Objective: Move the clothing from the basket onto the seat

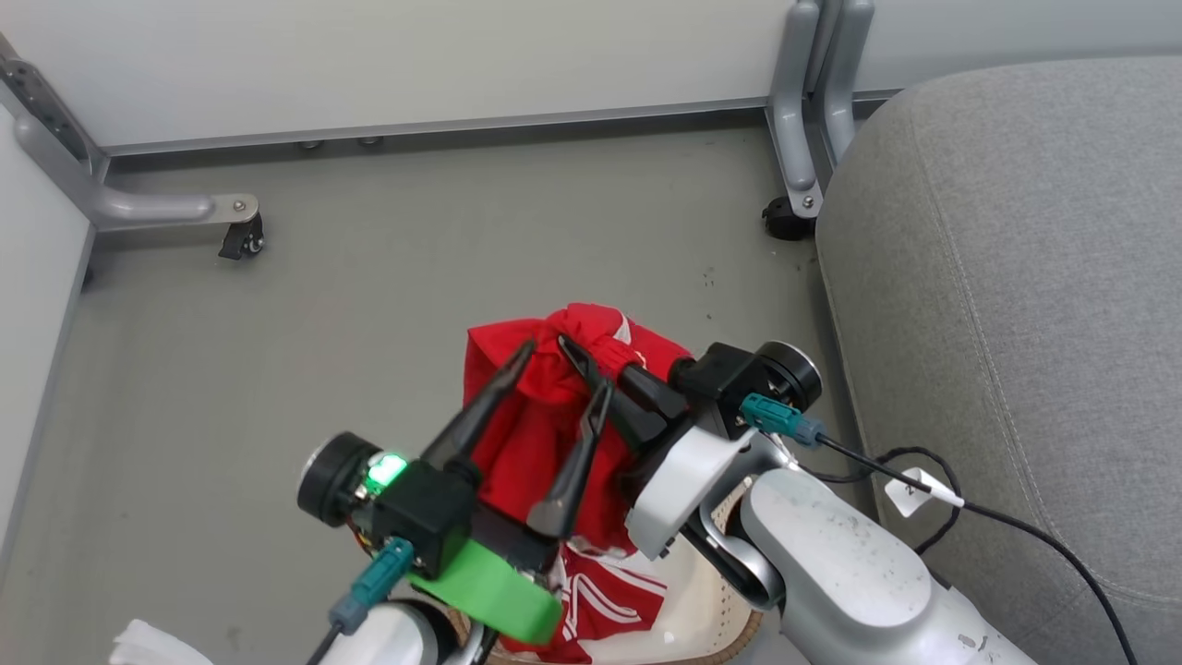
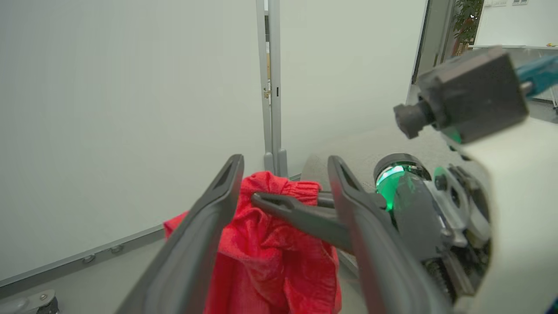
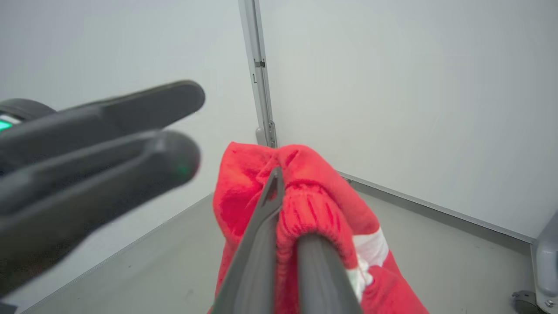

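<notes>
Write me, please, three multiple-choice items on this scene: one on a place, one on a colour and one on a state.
1. On which side of the cream-white plastic basket is the large light-grey fabric seat?
A. the robot's left
B. the robot's right
C. underneath it

2. What colour are the stripes on the red garment lying in the basket?
A. black
B. yellow
C. white

3. How is the right hand?
A. shut on the hanging red soft garment
B. open and empty
C. resting on the seat

Answers:
1 B: in the head view the seat lies to the right of the basket.
2 C: white stripes cross the red cloth in the basket.
3 A: in the right wrist view its two fingers pinch the garment's gathered hem.
</notes>
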Available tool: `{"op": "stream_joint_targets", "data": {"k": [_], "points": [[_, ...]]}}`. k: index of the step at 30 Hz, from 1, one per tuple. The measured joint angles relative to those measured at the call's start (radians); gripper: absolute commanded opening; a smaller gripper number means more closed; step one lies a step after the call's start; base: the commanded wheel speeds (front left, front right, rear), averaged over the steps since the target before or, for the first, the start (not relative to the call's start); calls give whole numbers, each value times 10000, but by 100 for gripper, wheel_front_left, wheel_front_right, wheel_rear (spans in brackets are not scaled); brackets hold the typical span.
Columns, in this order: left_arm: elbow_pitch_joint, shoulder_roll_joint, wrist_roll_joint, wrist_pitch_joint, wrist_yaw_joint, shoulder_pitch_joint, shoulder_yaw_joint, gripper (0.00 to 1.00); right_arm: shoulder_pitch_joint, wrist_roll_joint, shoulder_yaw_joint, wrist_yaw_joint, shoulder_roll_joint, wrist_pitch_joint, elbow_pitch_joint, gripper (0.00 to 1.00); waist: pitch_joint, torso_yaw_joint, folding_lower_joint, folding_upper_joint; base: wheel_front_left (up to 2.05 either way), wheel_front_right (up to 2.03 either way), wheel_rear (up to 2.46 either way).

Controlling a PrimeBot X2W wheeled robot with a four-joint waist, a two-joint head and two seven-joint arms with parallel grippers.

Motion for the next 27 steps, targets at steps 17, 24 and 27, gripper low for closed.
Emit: {"op": "stream_joint_targets", "data": {"k": [17, 24, 27], "points": [[869, 157, 15, 422, -174, 591, -823, 100, 853, -263, -784, 0, -274, 117, 27, 0, -281, -309, 0, 0, 0, 0, 0], [1001, 153, 8, 334, -201, 589, -928, 100, 1069, -366, -1087, 0, -324, 192, -186, 0, -277, -779, 0, 0, 0, 0, 0], [997, 176, 8, 320, -224, 568, -924, 100, 1070, -391, -1175, 0, -355, 190, -303, 0, -233, -1098, 0, 0, 0, 0, 0]]}}
